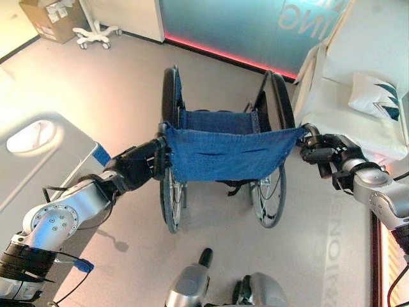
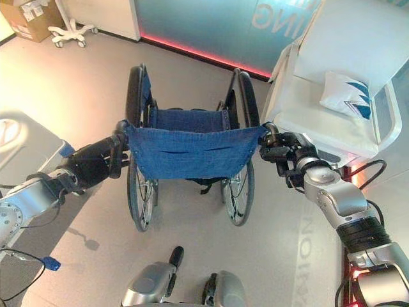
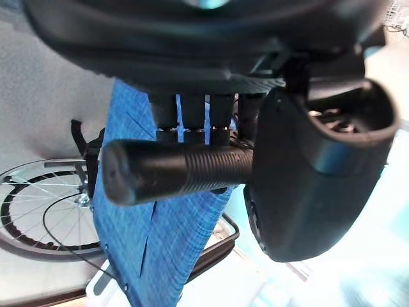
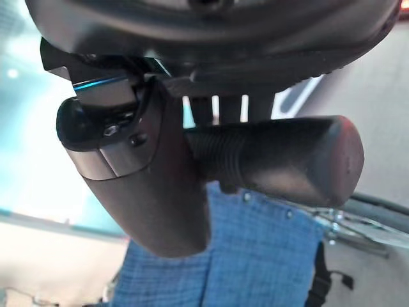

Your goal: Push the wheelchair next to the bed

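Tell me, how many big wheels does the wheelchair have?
2. One big wheel is on the wheelchair's left side, near the left hand; the other is on its right side, near the right hand. Small front wheels may be hidden.

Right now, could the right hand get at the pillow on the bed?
Probably not as things stand: the right hand is curled round the wheelchair's push handle, and the pillow lies farther along the bed, beyond it.
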`<state>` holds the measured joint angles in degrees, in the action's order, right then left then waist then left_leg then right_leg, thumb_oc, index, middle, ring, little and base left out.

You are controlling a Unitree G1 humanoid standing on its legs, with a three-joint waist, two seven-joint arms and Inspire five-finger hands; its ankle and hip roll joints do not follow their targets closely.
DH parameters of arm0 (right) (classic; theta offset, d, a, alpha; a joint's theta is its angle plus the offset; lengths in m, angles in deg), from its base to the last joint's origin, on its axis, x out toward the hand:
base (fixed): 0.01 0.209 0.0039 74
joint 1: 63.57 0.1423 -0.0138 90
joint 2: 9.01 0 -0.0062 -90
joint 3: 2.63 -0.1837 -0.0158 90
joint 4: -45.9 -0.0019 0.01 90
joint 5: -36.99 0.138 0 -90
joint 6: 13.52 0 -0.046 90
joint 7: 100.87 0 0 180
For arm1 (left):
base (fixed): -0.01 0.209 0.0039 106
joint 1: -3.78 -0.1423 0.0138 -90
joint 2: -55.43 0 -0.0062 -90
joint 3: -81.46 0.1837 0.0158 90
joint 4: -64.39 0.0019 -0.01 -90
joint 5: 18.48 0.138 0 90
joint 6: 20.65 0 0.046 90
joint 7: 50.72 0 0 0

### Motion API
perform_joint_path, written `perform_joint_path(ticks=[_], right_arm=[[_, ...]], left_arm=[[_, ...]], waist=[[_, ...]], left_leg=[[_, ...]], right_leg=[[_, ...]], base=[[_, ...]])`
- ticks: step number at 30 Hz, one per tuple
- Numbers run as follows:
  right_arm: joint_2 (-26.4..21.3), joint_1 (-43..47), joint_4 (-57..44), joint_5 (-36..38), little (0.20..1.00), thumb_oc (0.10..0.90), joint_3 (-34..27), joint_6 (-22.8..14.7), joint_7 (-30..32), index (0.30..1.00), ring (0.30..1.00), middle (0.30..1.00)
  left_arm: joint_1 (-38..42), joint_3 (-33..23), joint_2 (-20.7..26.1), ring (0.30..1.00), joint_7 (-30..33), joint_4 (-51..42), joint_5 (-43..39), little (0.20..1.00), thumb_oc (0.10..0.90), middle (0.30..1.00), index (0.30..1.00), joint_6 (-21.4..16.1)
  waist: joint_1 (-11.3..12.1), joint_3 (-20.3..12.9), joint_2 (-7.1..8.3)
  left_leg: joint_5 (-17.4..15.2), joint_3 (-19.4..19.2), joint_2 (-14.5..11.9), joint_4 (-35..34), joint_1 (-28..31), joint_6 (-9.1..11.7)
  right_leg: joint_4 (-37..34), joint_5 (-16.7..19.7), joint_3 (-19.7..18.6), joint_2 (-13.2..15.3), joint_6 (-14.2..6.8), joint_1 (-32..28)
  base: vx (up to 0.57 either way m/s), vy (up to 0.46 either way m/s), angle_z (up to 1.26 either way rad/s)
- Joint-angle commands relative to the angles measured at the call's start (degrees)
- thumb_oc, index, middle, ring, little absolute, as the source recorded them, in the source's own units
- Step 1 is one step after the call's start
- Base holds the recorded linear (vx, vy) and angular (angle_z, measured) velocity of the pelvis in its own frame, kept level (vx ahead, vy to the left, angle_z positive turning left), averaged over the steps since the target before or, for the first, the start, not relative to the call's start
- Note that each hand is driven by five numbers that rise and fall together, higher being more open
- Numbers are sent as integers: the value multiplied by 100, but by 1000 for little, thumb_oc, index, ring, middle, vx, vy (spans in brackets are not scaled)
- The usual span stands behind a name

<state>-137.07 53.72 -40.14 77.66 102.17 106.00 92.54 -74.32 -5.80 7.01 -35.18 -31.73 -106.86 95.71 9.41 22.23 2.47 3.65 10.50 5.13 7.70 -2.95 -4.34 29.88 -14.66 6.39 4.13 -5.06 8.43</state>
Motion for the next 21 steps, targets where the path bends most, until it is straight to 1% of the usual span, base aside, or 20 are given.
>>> perform_joint_path(ticks=[1, 2, 3, 4, 5, 6, 7, 8, 9, 10, 11, 12, 13, 14, 15, 16, 17, 18, 20, 21], right_arm=[[-43, 1154, -785, 235, 300, 400, 474, -1476, -926, 300, 300, 300], [-63, 1221, -777, 257, 300, 400, 450, -1393, -955, 300, 300, 300], [-70, 1258, -792, 262, 300, 400, 427, -1325, -976, 300, 300, 300], [-72, 1301, -828, 238, 300, 400, 343, -1187, -1009, 300, 300, 300], [-70, 1317, -843, 234, 300, 400, 333, -1150, -994, 300, 300, 300], [-66, 1362, -877, 214, 300, 400, 329, -1080, -946, 300, 300, 300], [-72, 1382, -890, 217, 300, 400, 326, -1063, -924, 300, 300, 300], [-115, 1415, -903, 286, 300, 400, 341, -1055, -892, 300, 300, 300], [-115, 1448, -897, 314, 300, 400, 331, -1015, -931, 300, 300, 300], [-127, 1503, -855, 317, 300, 400, 307, -938, -979, 300, 300, 300], [-164, 1557, -845, 312, 300, 400, 351, -882, -994, 300, 300, 300], [-194, 1576, -838, 276, 300, 400, 391, -863, -1046, 300, 300, 300], [-217, 1591, -864, 274, 300, 400, 449, -859, -1030, 300, 300, 300], [-292, 1546, -924, 340, 300, 400, 484, -934, -971, 300, 300, 300], [-329, 1515, -994, 402, 300, 400, 491, -961, -912, 300, 300, 300], [-364, 1530, -1058, 457, 300, 400, 508, -956, -854, 300, 300, 300], [-366, 1542, -1079, 470, 300, 400, 521, -953, -834, 300, 300, 300], [-346, 1587, -1097, 474, 300, 400, 574, -952, -814, 300, 300, 300], [-334, 1687, -1142, 494, 300, 400, 645, -884, -816, 300, 300, 300], [-301, 1796, -1163, 563, 300, 400, 726, -839, -735, 300, 300, 300]], left_arm=[[1021, -384, -443, 300, -1017, -917, -1040, 300, 400, 300, 300, -1000], [1042, -343, -464, 300, -1024, -899, -1007, 300, 400, 300, 300, -997], [1044, -331, -497, 300, -996, -925, -969, 300, 400, 300, 300, -986], [1013, -355, -534, 300, -1008, -925, -933, 300, 400, 300, 300, -932], [1003, -357, -545, 300, -1021, -926, -923, 300, 400, 300, 300, -921], [964, -381, -582, 300, -1047, -953, -906, 300, 400, 300, 300, -894], [935, -412, -588, 300, -1067, -966, -918, 300, 400, 300, 300, -883], [832, -444, -568, 300, -1196, -922, -963, 300, 400, 300, 300, -897], [768, -487, -625, 300, -1116, -1000, -952, 300, 400, 300, 300, -898], [706, -545, -649, 300, -1102, -1042, -993, 300, 400, 300, 300, -869], [663, -583, -669, 300, -1095, -1076, -1043, 300, 400, 300, 300, -864], [615, -611, -656, 300, -1031, -1137, -1095, 300, 400, 300, 300, -901], [558, -657, -672, 300, -987, -1190, -1124, 300, 400, 300, 300, -917], [394, -793, -710, 300, -932, -1328, -1188, 300, 400, 300, 300, -920], [267, -877, -759, 300, -902, -1438, -1170, 300, 400, 300, 300, -911], [185, -940, -793, 300, -906, -1476, -1157, 300, 400, 300, 300, -881], [167, -960, -814, 300, -895, -1485, -1149, 300, 400, 300, 300, -872], [159, -978, -883, 300, -843, -1487, -1105, 300, 400, 300, 300, -841], [154, -1026, -892, 300, -813, -1454, -1079, 300, 400, 300, 300, -808], [121, -1099, -800, 300, -818, -1427, -1141, 300, 400, 300, 300, -804]], waist=[[-380, -993, 21], [-440, -956, 39], [-472, -927, 24], [-500, -907, 31], [-507, -907, 34], [-518, -927, 46], [-527, -953, 47], [-511, -1036, 60], [-513, -1109, 56], [-518, -1219, 47], [-556, -1307, 72], [-573, -1386, 29], [-590, -1441, 28], [-572, -1464, 73], [-518, -1418, 130], [-445, -1349, 196], [-427, -1325, 183], [-359, -1255, 195], [-257, -1179, 194], [-153, -1129, 211]], left_leg=[[-1442, -138, 608, 917, 618, -54], [-1597, -116, 620, 1016, 716, -46], [-1698, -78, 576, 1067, 810, -35], [-1883, 25, 506, 1129, 973, -40], [-1947, 52, 491, 1157, 1012, -44], [-2090, 107, 465, 1217, 1085, -58], [-2146, 126, 452, 1232, 1107, -68], [-2082, 188, 435, 1338, 1135, -28], [-2018, 202, 369, 1353, 1214, 32], [-1817, 249, 252, 1434, 1353, 135], [-1494, 271, 186, 1518, 1393, 245], [-1178, 176, 36, 1774, 1409, 355], [-684, -9, -83, 2214, 1352, 505], [-20, -231, -102, 3225, 997, 712], [246, -348, 9, 4124, 437, 804], [341, -450, 195, 4803, -123, 845], [319, -477, 225, 5019, -358, 845], [223, -528, 293, 5193, -780, 805], [4, -533, 318, 4868, -982, 713], [-39, -623, 252, 4084, -994, 644]], right_leg=[[-1785, 2163, -78, 184, -360, 262], [-2234, 2421, -177, 260, -436, 413], [-2428, 2536, -209, 275, -470, 505], [-2574, 2669, -272, 311, -489, 643], [-2561, 2693, -294, 305, -485, 663], [-2475, 2674, -355, 269, -474, 686], [-2486, 2597, -370, 245, -472, 647], [-2353, 2482, -363, 185, -454, 566], [-2250, 2398, -297, 153, -420, 525], [-2078, 2305, -258, 76, -343, 490], [-1950, 2273, -238, 38, -249, 484], [-1922, 2170, -117, -42, -165, 379], [-1972, 2086, 32, -103, -44, 217], [-2139, 1932, 124, -184, 147, -127], [-2203, 1836, 168, -202, 267, -367], [-2241, 1761, 162, -193, 352, -576], [-2231, 1728, 166, -224, 381, -627], [-2225, 1662, 165, -263, 424, -781], [-2215, 1596, 148, -339, 417, -958], [-2213, 1488, 133, -416, 413, -1153]], base=[[446, -159, 44], [410, -144, 51], [644, -238, 54], [523, -192, 47], [558, -211, 58], [344, -137, 72], [467, -195, 94], [439, -187, 84], [513, -214, 65], [425, -191, 42], [448, -189, 38], [410, -185, 29], [505, -259, 38], [426, -282, 37], [423, -301, 48], [249, -187, 23], [288, -172, -19], [276, -131, -41], [394, -131, -12], [373, -93, 20]])
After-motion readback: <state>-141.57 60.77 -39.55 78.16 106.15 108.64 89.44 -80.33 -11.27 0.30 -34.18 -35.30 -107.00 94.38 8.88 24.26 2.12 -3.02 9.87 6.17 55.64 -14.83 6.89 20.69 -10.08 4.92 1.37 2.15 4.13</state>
